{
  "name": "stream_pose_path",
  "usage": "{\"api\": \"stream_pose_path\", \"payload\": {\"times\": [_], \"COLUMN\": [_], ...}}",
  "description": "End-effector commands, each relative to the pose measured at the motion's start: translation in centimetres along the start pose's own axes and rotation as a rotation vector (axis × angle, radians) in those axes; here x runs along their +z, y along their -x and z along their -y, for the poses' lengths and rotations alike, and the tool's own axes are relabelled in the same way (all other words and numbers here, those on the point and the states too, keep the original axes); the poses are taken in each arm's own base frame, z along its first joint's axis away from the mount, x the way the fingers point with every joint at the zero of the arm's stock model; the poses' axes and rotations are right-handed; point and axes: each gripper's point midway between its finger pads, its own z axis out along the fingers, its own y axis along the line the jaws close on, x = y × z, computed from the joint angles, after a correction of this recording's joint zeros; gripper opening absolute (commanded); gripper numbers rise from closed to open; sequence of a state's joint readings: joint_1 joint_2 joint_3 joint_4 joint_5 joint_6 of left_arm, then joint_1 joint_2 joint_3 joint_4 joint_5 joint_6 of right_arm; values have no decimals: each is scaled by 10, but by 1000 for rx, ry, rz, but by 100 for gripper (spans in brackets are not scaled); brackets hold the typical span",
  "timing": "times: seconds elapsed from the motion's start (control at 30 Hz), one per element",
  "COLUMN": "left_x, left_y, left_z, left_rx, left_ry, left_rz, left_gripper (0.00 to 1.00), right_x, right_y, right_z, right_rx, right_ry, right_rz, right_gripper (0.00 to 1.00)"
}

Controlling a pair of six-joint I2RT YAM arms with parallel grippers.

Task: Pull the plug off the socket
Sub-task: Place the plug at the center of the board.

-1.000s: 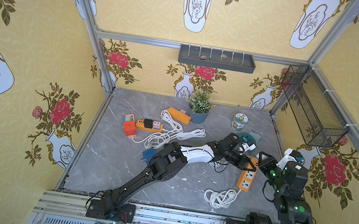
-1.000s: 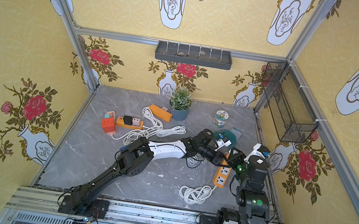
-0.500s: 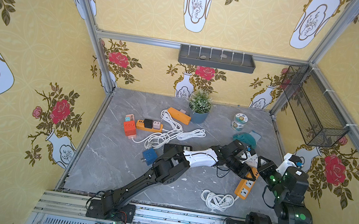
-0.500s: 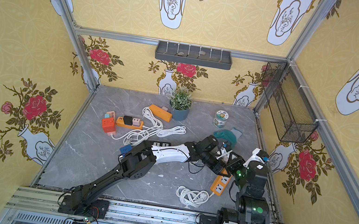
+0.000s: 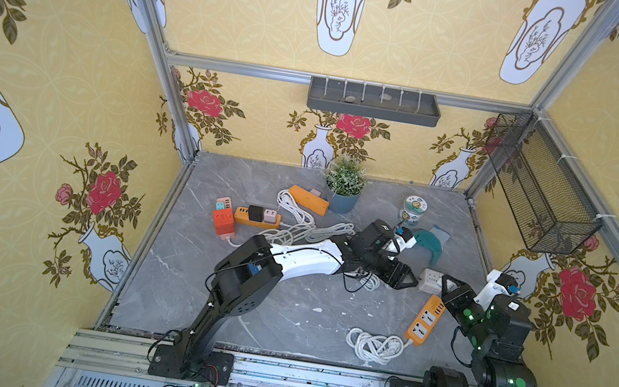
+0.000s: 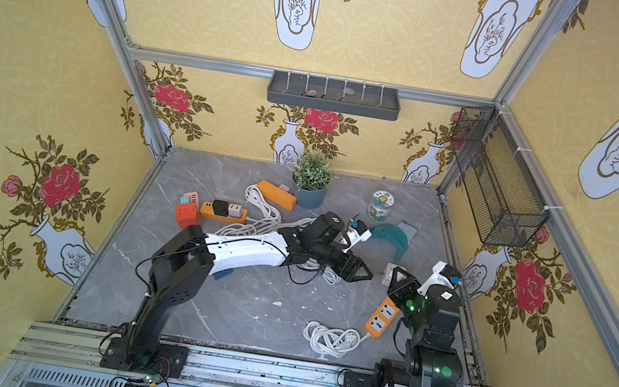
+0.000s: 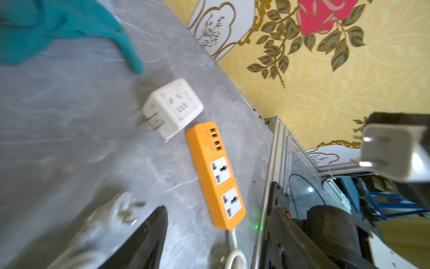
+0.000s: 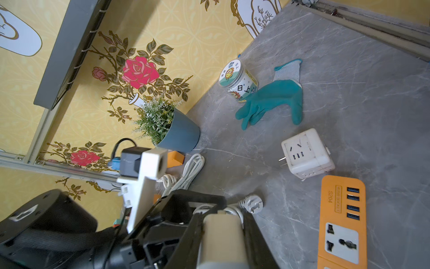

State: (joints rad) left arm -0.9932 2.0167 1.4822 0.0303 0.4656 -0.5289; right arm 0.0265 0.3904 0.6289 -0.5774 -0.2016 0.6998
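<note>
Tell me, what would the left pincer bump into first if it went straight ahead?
Most likely the white cube adapter, just ahead of the left pincer; height is hard to judge.

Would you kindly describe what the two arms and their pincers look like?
The left arm has black joints and a white forearm, with thin black cables looping alongside. The right arm is black with green indicator lights and a white lower link. The left pincer and right pincer have black tapering fingers; behind each sits a white bracket with a blue connector.
</note>
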Motion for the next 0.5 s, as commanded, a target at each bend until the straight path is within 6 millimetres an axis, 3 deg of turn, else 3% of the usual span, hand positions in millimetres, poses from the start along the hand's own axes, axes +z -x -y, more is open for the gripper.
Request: {"api": "stream_pose_path", "payload": {"times": [0.0,0.17,0.27,0.47], "left_x": [-44,-131,-173,-235], "left_y": [16,10,3,-21], "left_z": [-16,-29,-40,-80], "left_rx": [70,147,118,-132], "left_ry": [126,332,420,517], "left_rz": [171,351,429,586], "left_gripper": [74,75,80,86], "right_x": [7,30,52,97], "right_y": [6,-11,-29,-52], "right_z": [-18,-37,-39,-17], "right_rx": [6,70,143,261], "right_ry": [103,273,365,355], "right_rz": [16,-84,-168,-297], "right_gripper": [26,27,27,28]}}
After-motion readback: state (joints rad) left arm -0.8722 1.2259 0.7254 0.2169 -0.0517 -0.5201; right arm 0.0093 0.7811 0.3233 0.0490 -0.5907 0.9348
